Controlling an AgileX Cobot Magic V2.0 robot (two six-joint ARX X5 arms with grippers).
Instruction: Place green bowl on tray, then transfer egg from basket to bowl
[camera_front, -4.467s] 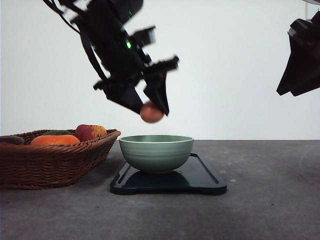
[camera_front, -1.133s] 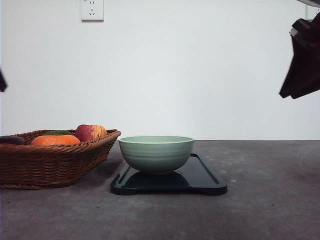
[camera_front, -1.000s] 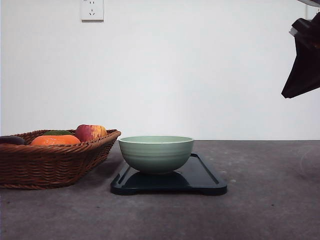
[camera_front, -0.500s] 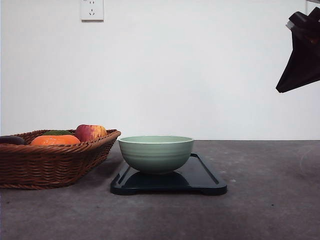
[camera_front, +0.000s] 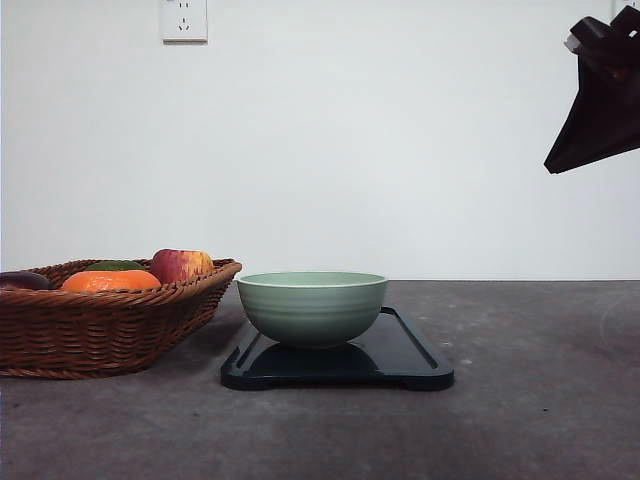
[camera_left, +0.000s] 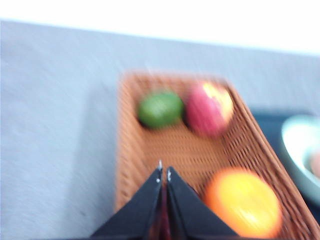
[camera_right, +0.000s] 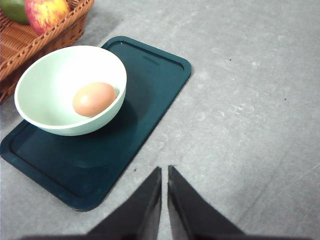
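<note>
Egg (camera_right: 93, 98) in bowl (camera_right: 60, 75) on tray (camera_right: 150, 85), centre frame; left fingers (camera_left: 163, 175) and right fingers (camera_right: 164, 172) both pressed together, empty

Pale sage-green bowl (camera_front: 313, 305) with faint ridges on a dark navy-black tray (camera_front: 400, 352); brownish-orange egg (camera_right: 94, 98) inside. Brown woven basket (camera_front: 100, 320) holds red-yellow apple (camera_front: 181, 265), orange and green fruit.

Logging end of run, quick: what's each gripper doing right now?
Left gripper: shut, holding nothing, raised short of the basket.
Right gripper: shut, empty, above the table near the tray.
</note>
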